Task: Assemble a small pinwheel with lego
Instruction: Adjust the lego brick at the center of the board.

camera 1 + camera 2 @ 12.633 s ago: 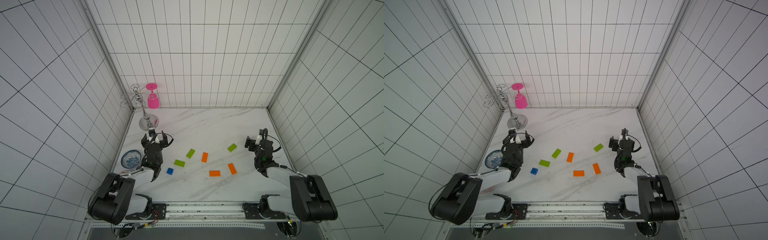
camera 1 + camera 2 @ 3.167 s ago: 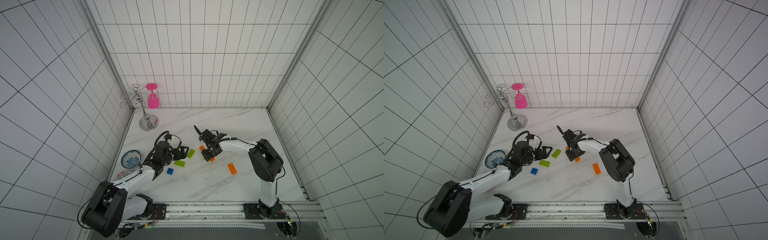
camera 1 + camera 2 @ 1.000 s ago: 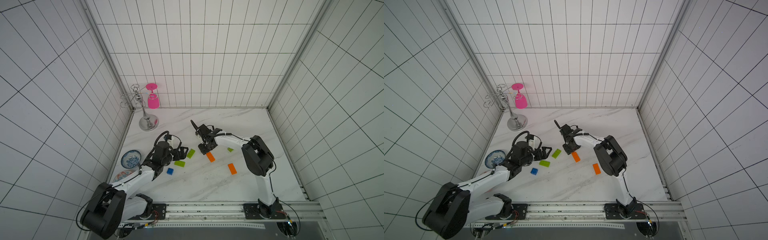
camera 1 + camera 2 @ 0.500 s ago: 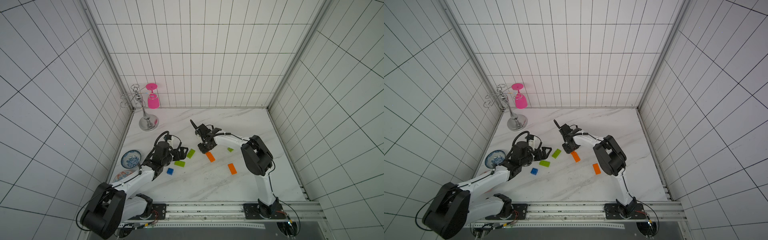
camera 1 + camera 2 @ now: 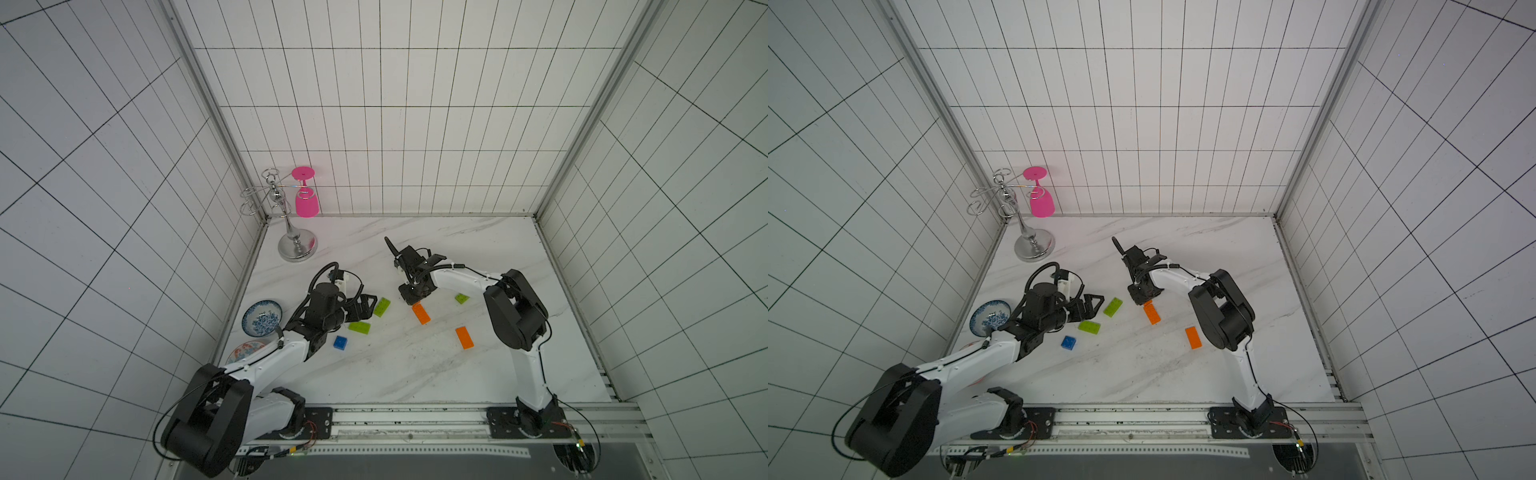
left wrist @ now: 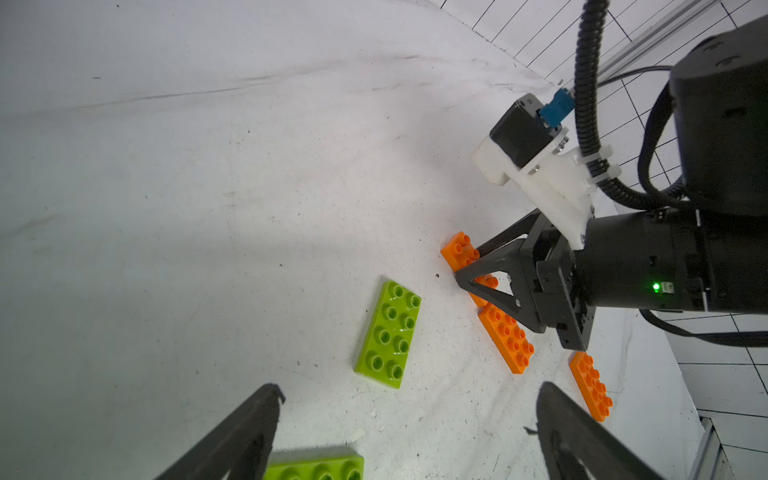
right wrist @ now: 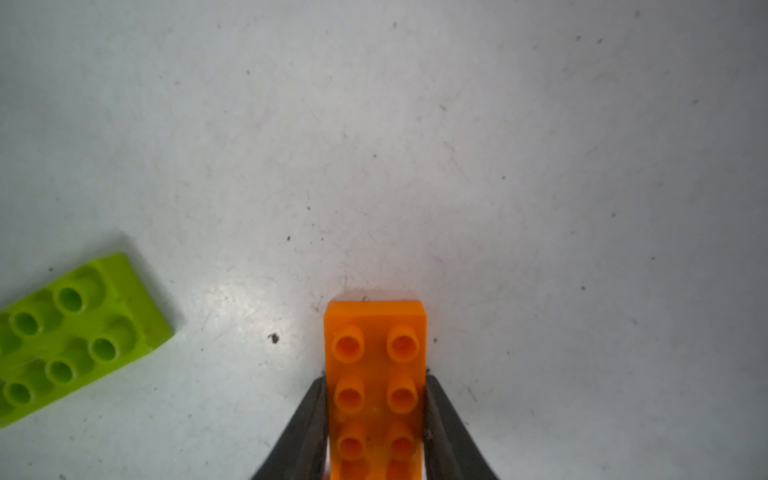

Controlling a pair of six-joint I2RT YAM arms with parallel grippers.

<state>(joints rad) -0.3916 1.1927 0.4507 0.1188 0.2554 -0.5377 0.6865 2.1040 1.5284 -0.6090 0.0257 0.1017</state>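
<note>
No joined pinwheel is in view; the lego bricks lie apart on the marble table. My right gripper (image 5: 411, 296) (image 7: 376, 399) is shut on the long sides of an orange brick (image 7: 376, 353) (image 6: 460, 249) that rests flat on the table. A second orange brick (image 5: 421, 313) lies just in front of it and a third orange one (image 5: 464, 337) further right. My left gripper (image 5: 368, 305) (image 6: 409, 415) is open and empty, between two lime-green bricks (image 5: 381, 307) (image 5: 359, 328). A blue square brick (image 5: 340, 343) sits nearer the front. Another green brick (image 5: 461, 298) lies under the right arm.
A chrome glass stand (image 5: 297, 248) with a hanging pink glass (image 5: 305, 199) occupies the back left corner. A blue patterned dish (image 5: 262, 323) and a second plate (image 5: 245, 353) lie along the left wall. Tiled walls enclose three sides.
The right gripper's jaws have closed in onto the orange brick after moving across and down to it. The left arm has moved too; the green and blue bricks have not moved.
</note>
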